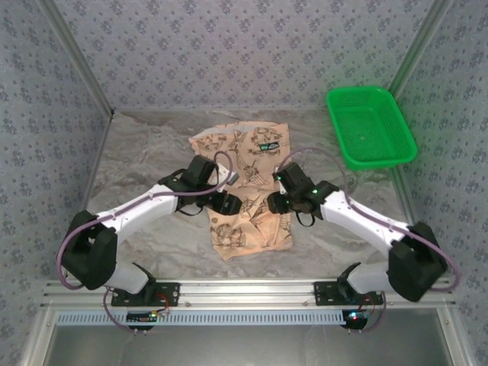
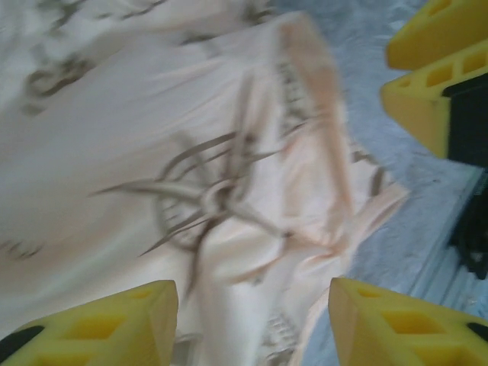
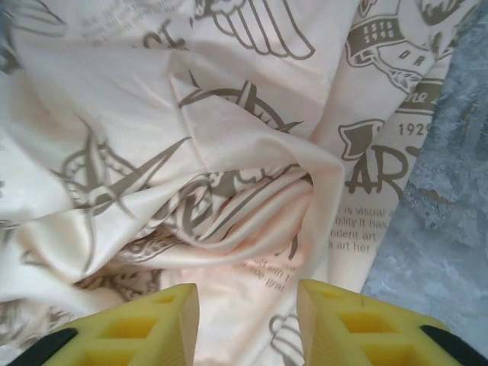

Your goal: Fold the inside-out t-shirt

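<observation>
1. Shirt [image 1: 248,232] lies in the middle of the table [image 1: 137,168] as a narrow strip running far to near, print showing, rumpled toward the near end.
2. L gripper [image 1: 229,203] hangs over the strip's mid-length from the left. Its fingers [image 2: 91,324] are apart w/ no cloth btwn them, only loose folds below.
3. R gripper [image 1: 276,203] faces it from the right at the same mid-length. Jaws apart, nothing pinched; a raised ridge of cloth sits right under it in the right wrist view.
4. Why so: both arms meet nose to nose over the middle, prob. bc a fold edge lands there. W/ both sets of jaws apart, the cloth rests on its own weight.
5. Judgement: side folds look done, cross fold not yet. The wrinkles mean the next pinch should take one clean layer edge, else the strip skews.
6. Basket [image 1: 336,128] sits far right, well apart from the shirt; it seems to play no part in this step.
</observation>
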